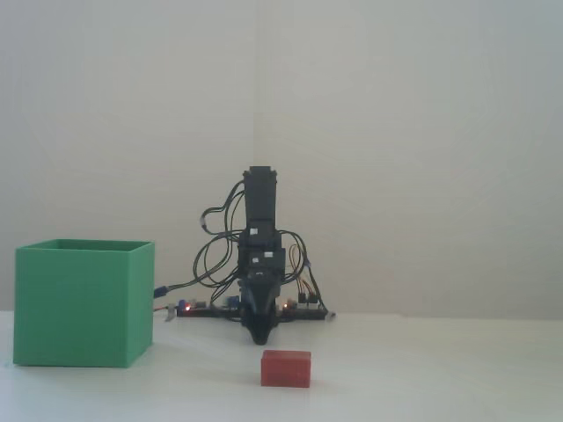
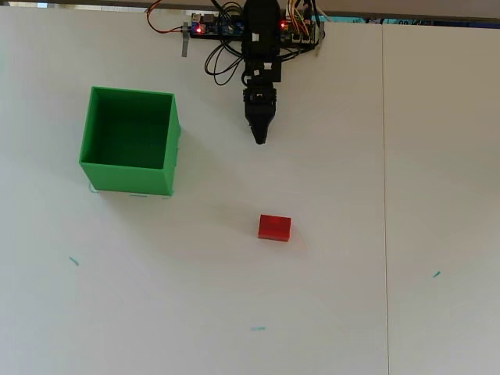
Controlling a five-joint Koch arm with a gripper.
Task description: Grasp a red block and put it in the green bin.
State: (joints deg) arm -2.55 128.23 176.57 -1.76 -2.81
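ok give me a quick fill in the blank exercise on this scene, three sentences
1. The red block lies on the ____, not in the green bin.
2. In the overhead view, the inside of the green bin looks ____.
3. In the overhead view, the green bin stands to the ____ of the hand.

Missing words: table; empty; left

White table [image 2: 437, 156]: red block [image 2: 274, 227], green bin [image 2: 129, 176].

The red block [image 2: 274, 227] is looking matte, like plastic; the green bin [image 2: 129, 173] is showing thin, matte plastic walls; the table [image 2: 351, 297] is appearing smooth, white.
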